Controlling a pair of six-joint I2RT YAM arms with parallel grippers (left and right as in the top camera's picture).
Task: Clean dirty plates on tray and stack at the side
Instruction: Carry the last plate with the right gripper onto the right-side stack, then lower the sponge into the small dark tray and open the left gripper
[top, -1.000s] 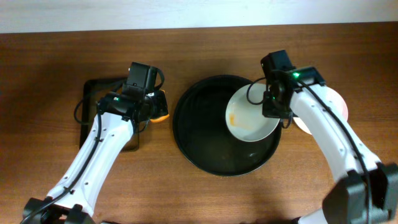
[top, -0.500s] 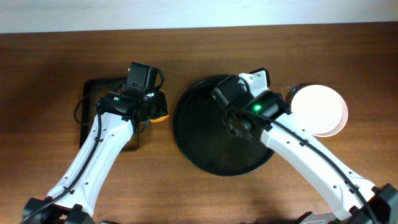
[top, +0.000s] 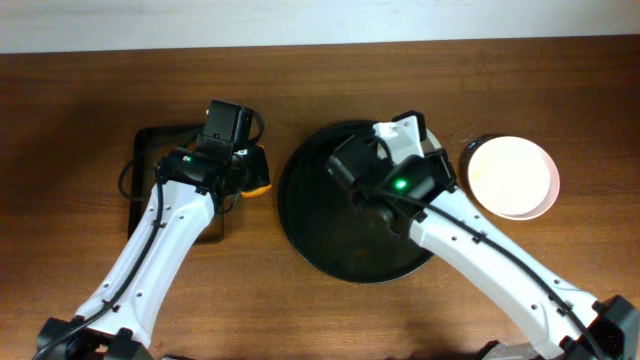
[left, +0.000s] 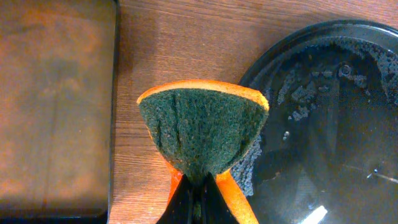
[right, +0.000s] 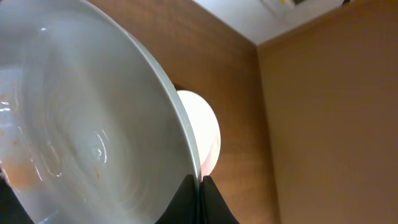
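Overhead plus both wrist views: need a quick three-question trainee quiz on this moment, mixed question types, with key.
1. True or false: the left fingers are shut on the sponge.
2. The right fingers grip the dirty plate by: A) its rim B) its centre C) nothing, they are open.
3. On which arm's side of the black tray does the white plate on the table lie?
Key: 1 true; 2 A; 3 the right arm's.
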